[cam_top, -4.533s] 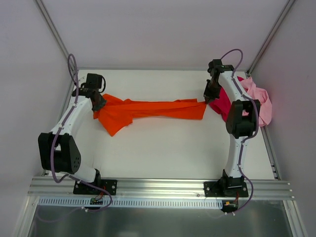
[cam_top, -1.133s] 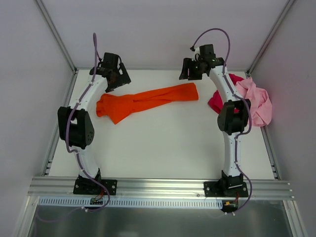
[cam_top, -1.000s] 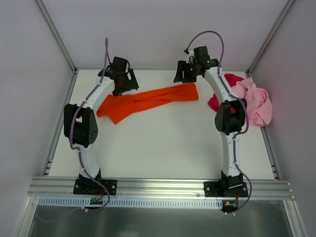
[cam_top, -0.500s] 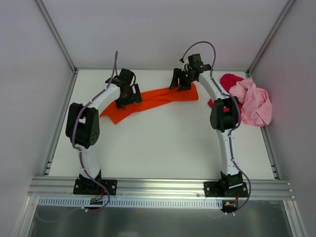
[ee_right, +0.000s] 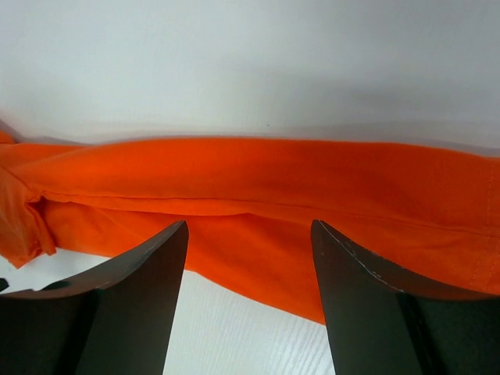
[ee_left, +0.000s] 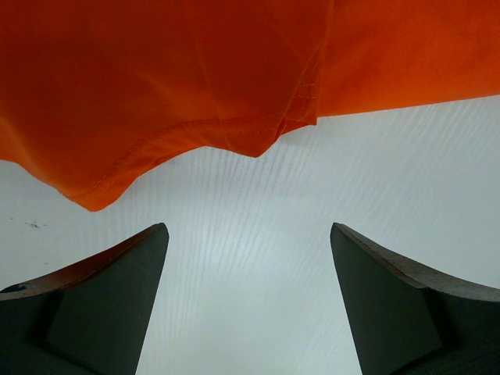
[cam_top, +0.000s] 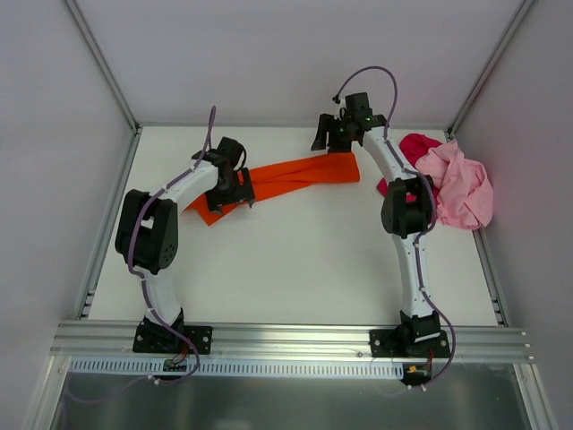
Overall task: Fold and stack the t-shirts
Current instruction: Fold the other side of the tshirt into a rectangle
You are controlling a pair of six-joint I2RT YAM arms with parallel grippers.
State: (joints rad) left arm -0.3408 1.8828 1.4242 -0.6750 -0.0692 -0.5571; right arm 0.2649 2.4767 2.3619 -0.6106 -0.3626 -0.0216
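The orange t-shirt (cam_top: pixel 304 172) is showing plain bright orange; the pink t-shirt (cam_top: pixel 461 184) is showing pale pink; the red t-shirt (cam_top: pixel 415 143) is showing crimson; the table (cam_top: pixel 295 269) is showing white.

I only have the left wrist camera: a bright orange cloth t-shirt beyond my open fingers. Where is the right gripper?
Observer: From above, the right gripper is over the far right end of the bright orange cloth t-shirt, which lies as a rumpled band across the back of the white table.
Operator: Is it holding the cloth?
Observer: No. Its wrist camera shows the jaws open, with the shirt below them and not gripped.
Operator: And the other shirts?
Observer: A crumpled light pink cloth t-shirt sits at the table's right edge against a crimson red cloth t-shirt. Both are unfolded.
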